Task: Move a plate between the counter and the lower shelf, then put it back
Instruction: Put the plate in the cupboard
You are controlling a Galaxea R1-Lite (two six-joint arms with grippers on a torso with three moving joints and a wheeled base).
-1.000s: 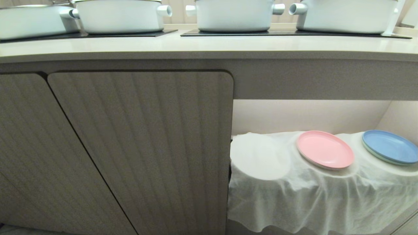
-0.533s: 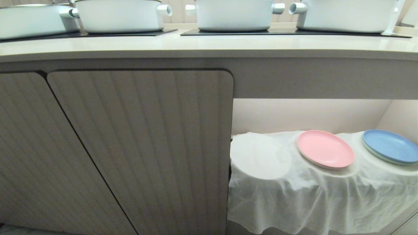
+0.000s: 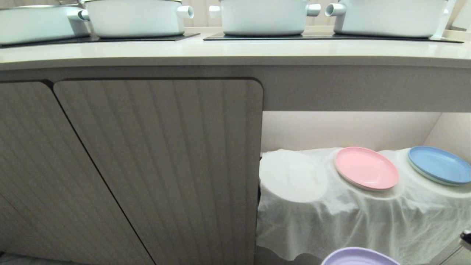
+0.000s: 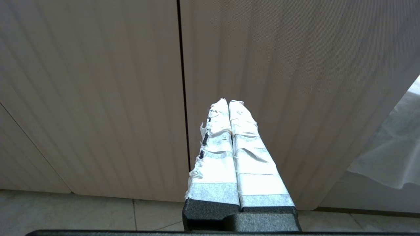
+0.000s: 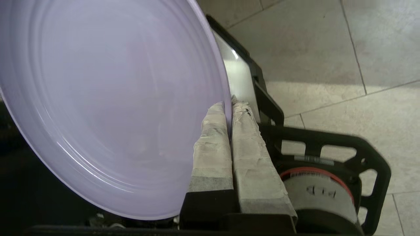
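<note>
**Lilac plate pinched at its rim, low in front of the shelf**

The long beige matte table [image 3: 235, 51] with a rounded front edge spans the head view from 9 to 3 o'clock, carrying white pots [image 3: 263, 16] on black hob panels [image 3: 331, 36]. Below it, ribbed beige cabinet doors [image 3: 158, 165] fill the 8 o'clock side. At 4 o'clock is the lower shelf [image 3: 349, 129], a cream-walled niche draped in wrinkled white cloth [image 3: 331, 221]. On the cloth's mounds rest a round pink plate [image 3: 366, 168] and, at 3 o'clock, a round blue plate [image 3: 436, 165]; the mound at the niche's 9 o'clock end is bare.

The round, shallow lilac plastic plate [image 5: 108, 105] peeks in at 5 o'clock of the head view [image 3: 358, 257], below the cloth's hanging hem. The right gripper [image 5: 229, 105] has its taped fingers [image 5: 213, 147] pinching the plate's rim, above a tiled floor [image 5: 328, 49].

The left gripper [image 4: 228, 102] has its taped fingers pressed together on nothing, pointing at the cabinet doors.
</note>
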